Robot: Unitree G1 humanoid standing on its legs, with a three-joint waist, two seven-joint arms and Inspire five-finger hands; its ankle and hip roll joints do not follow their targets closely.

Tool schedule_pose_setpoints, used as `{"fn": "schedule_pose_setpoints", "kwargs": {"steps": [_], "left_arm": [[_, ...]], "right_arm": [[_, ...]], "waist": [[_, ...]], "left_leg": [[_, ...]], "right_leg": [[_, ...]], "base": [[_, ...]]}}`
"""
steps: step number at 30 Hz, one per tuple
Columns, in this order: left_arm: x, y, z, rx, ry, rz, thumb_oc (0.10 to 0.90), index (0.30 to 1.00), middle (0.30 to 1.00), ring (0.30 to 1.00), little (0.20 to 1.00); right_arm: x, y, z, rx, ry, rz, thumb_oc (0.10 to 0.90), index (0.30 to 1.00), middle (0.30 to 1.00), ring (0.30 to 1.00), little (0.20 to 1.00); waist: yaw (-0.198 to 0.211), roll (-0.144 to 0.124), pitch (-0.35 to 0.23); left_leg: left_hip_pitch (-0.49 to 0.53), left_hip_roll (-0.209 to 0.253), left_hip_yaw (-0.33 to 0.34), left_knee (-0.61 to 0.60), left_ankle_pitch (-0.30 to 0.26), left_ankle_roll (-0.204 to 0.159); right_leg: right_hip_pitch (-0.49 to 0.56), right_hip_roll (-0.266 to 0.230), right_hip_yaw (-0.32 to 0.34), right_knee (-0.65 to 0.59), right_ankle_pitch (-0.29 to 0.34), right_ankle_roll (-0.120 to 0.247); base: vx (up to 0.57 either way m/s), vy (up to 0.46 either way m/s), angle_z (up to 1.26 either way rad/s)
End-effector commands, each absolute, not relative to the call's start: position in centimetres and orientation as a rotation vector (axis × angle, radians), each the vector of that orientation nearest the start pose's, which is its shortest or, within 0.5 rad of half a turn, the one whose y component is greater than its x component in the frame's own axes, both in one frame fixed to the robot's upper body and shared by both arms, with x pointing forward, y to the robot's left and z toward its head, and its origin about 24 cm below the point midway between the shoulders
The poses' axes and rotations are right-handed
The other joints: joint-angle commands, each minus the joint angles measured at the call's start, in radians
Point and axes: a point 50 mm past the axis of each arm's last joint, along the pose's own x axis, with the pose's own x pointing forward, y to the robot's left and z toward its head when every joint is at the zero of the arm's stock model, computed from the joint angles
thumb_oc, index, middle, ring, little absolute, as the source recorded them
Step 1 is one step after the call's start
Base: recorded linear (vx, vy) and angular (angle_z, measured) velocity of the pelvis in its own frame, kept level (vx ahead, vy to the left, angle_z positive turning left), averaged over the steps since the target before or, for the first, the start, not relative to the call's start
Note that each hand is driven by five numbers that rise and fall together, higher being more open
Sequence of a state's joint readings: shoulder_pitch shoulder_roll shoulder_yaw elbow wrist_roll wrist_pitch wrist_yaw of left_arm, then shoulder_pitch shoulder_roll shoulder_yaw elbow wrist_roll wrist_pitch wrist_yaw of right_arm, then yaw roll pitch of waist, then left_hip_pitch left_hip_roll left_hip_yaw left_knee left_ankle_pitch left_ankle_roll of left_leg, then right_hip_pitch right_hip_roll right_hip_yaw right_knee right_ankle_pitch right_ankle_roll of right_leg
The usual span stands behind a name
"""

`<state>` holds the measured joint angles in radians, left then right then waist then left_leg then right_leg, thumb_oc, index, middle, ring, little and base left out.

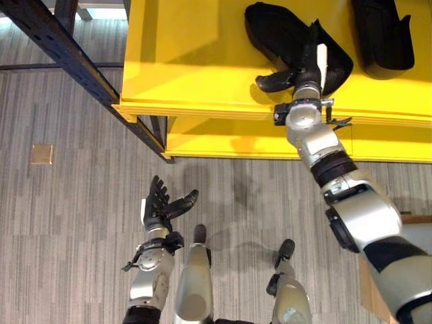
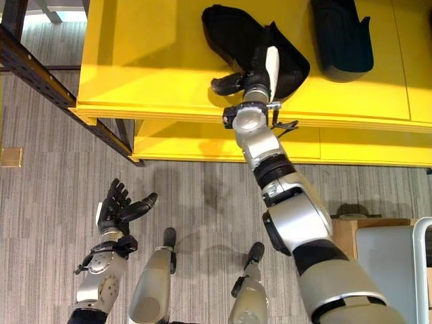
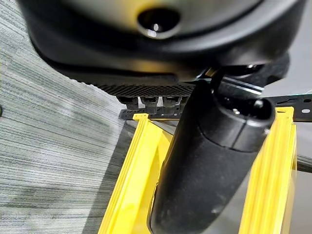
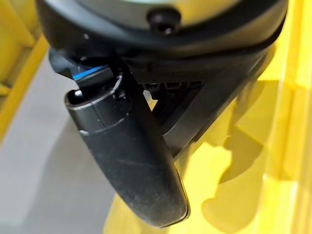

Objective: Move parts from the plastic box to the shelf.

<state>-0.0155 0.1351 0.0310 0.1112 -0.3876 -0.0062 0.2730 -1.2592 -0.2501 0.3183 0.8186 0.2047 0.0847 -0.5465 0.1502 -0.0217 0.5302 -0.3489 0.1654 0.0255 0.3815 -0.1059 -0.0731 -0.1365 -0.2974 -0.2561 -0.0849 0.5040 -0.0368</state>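
Shelf [image 1: 202,61], yellow, fills the 12 o'clock half of your left eye view, with a second yellow level showing just under its front edge. On it lie two black parts: one part [image 1: 277,34] near the middle and a second part [image 1: 381,37] at 1 o'clock, close beside the first. Your right robot hand [image 1: 287,79] reaches up from 4 o'clock and lies on the near edge of the first part, thumb out to the side; its fingers are hidden against the black shape, so you cannot tell whether it grips. Your left robot hand [image 1: 162,206] hangs at 7 o'clock over the grey floor [image 1: 67,223], fingers spread and relaxed, holding nothing. A dark rack frame [image 1: 74,61] runs diagonally at 10 o'clock, and a small brass plate [image 1: 42,154] sits in the floor at 9 o'clock.

In your right eye view the same layout shows, plus a wooden box corner [image 2: 344,233] at 4 o'clock beside the right arm.

Your left wrist view looks past the thumb [image 3: 204,165] at yellow shelf rails and grey floor.

Your right wrist view shows the thumb [image 4: 129,161] over the yellow shelf surface; the fingers are hidden there.
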Motion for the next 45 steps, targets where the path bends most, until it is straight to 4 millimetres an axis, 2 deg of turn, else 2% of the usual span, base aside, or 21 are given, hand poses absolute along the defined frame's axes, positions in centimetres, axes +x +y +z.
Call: {"fn": "schedule_pose_setpoints", "kwargs": {"steps": [1, 9, 16, 22, 23, 28, 33, 34, 37, 41, 45], "left_arm": [[24.9, 19.1, 6.7, -0.279, -0.135, 0.301, 0.9, 1.0, 1.0, 1.0, 1.0], [24.5, 19.2, 6.1, -0.259, -0.099, 0.285, 0.9, 1.0, 1.0, 1.0, 1.0], [24.2, 19.3, 5.0, -0.24, -0.048, 0.265, 0.9, 1.0, 1.0, 1.0, 1.0], [24.0, 19.4, 4.5, -0.226, -0.02, 0.252, 0.9, 1.0, 1.0, 1.0, 1.0], [24.0, 19.4, 4.4, -0.222, -0.014, 0.244, 0.9, 1.0, 1.0, 1.0, 1.0], [23.8, 19.3, 3.6, -0.219, 0.024, 0.223, 0.9, 1.0, 1.0, 1.0, 1.0], [23.3, 19.0, 2.6, -0.227, 0.07, 0.19, 0.9, 1.0, 1.0, 1.0, 1.0], [23.3, 19.0, 2.6, -0.227, 0.07, 0.19, 0.9, 1.0, 1.0, 1.0, 1.0], [23.2, 18.4, 1.9, -0.225, 0.108, 0.137, 0.9, 1.0, 1.0, 1.0, 1.0], [23.2, 18.0, 1.7, -0.228, 0.123, 0.101, 0.9, 1.0, 1.0, 1.0, 1.0], [23.4, 17.4, 1.5, -0.236, 0.135, 0.071, 0.9, 1.0, 1.0, 1.0, 1.0]], "right_arm": [[38.0, -9.3, 36.6, -0.329, -0.798, -0.311, 0.9, 1.0, 1.0, 1.0, 1.0], [36.1, -7.6, 37.3, -0.229, -0.887, -0.232, 0.9, 1.0, 1.0, 1.0, 1.0], [35.2, -7.4, 36.9, -0.189, -0.918, -0.191, 0.9, 1.0, 1.0, 1.0, 1.0], [34.8, -7.6, 36.2, -0.247, -0.932, -0.15, 0.9, 1.0, 1.0, 1.0, 1.0], [35.0, -7.7, 35.4, -0.301, -0.92, -0.118, 0.9, 1.0, 1.0, 1.0, 1.0], [34.7, -7.9, 32.5, -0.315, -0.87, -0.012, 0.9, 1.0, 1.0, 1.0, 1.0], [34.2, -9.1, 28.7, -0.286, -0.792, 0.073, 0.9, 1.0, 1.0, 1.0, 1.0], [34.2, -9.1, 28.7, -0.287, -0.791, 0.073, 0.9, 1.0, 1.0, 1.0, 1.0], [34.2, -10.3, 26.3, -0.307, -0.725, 0.109, 0.9, 1.0, 1.0, 1.0, 1.0], [34.8, -11.2, 24.8, -0.336, -0.662, 0.109, 0.9, 1.0, 1.0, 1.0, 1.0], [35.4, -11.9, 24.2, -0.34, -0.621, 0.096, 0.9, 1.0, 1.0, 1.0, 1.0]], "waist": [[0.021, 0.057, -0.01], [0.014, 0.052, -0.01], [0.001, 0.052, -0.01], [-0.032, 0.055, -0.01], [-0.044, 0.054, -0.01], [-0.079, 0.049, -0.01], [-0.113, 0.041, -0.031], [-0.113, 0.042, -0.032], [-0.131, 0.028, -0.046], [-0.139, 0.027, -0.045], [-0.142, 0.031, -0.037]], "left_leg": [[0.321, 0.017, 0.125, -0.469, 0.135, -0.031], [0.369, 0.013, 0.132, -0.469, 0.138, -0.029], [0.428, 0.014, 0.137, -0.469, 0.139, -0.026], [0.476, 0.015, 0.138, -0.469, 0.146, -0.025], [0.49, 0.018, 0.14, -0.469, 0.148, -0.026], [0.524, 0.031, 0.145, -0.469, 0.152, -0.03], [0.536, 0.047, 0.147, -0.469, 0.157, -0.032], [0.535, 0.047, 0.147, -0.469, 0.157, -0.032], [0.538, 0.066, 0.151, -0.469, 0.16, -0.036], [0.537, 0.078, 0.153, -0.469, 0.166, -0.039], [0.537, 0.088, 0.157, -0.469, 0.171, -0.042]], "right_leg": [[0.176, -0.03, 0.019, -0.001, -0.311, 0.117], [0.216, -0.03, 0.019, 0.006, -0.314, 0.116], [0.259, -0.028, 0.018, 0.016, -0.321, 0.116], [0.298, -0.023, 0.018, 0.02, -0.328, 0.113], [0.308, -0.018, 0.018, 0.023, -0.33, 0.113], [0.332, -0.001, 0.021, 0.022, -0.336, 0.115], [0.327, 0.022, 0.023, 0.017, -0.346, 0.111], [0.326, 0.023, 0.023, 0.017, -0.346, 0.111], [0.323, 0.044, 0.022, 0.003, -0.354, 0.105], [0.321, 0.055, 0.019, -0.002, -0.355, 0.103], [0.316, 0.063, 0.015, -0.002, -0.356, 0.103]], "base": [[0.0, 0.0, 0.0], [0.0, -0.002, -0.03], [0.0, -0.009, -0.03], [-0.01, -0.029, -0.06], [-0.01, -0.062, 0.03], [0.0, -0.069, -0.04], [-0.01, -0.074, -0.07], [-0.01, -0.094, -0.16], [-0.01, -0.128, -0.21], [-0.01, -0.092, -0.08], [0.0, -0.071, -0.01]]}}
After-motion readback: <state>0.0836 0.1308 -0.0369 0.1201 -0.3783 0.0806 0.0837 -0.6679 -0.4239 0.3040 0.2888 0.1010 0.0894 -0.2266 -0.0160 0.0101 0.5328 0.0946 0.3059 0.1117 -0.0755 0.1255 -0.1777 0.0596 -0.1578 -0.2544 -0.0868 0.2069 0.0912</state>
